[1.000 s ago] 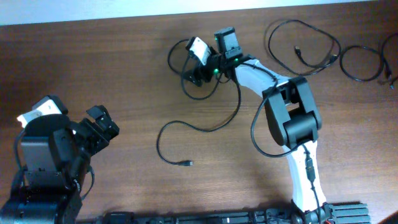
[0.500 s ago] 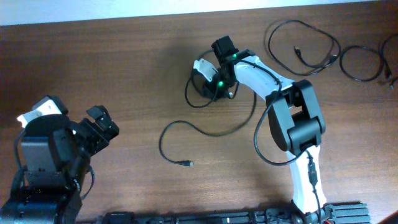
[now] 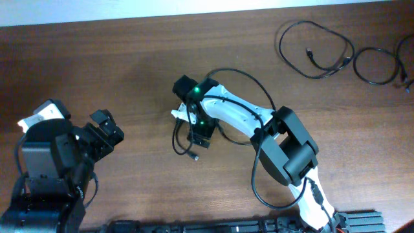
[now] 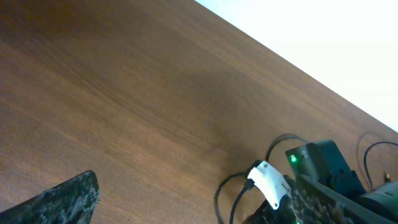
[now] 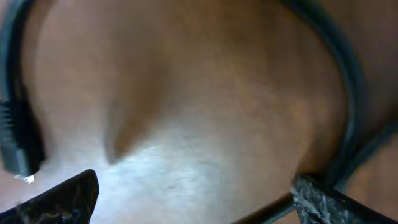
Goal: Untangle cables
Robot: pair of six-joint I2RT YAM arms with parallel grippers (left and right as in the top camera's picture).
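My right gripper is low over the middle of the table, fingers spread wide over the wood. A thin black cable lies in a wide curve around it, with its plug below. In the right wrist view this cable curves past the right finger and touches it, and the plug lies at the left. A cable runs between the fingers, by the right one. Two more cables lie looped at the far right. My left gripper is open and empty at the left, far from any cable.
In the left wrist view both left fingers show at the bottom, with the right gripper's white part and a cable loop beyond it. The right arm stretches across the table's middle. The table's far edge borders a white surface.
My right gripper has moved from the upper middle down and left to the table's centre. The cable came with it and now lies in a wide curve around the gripper. The left arm has not moved.
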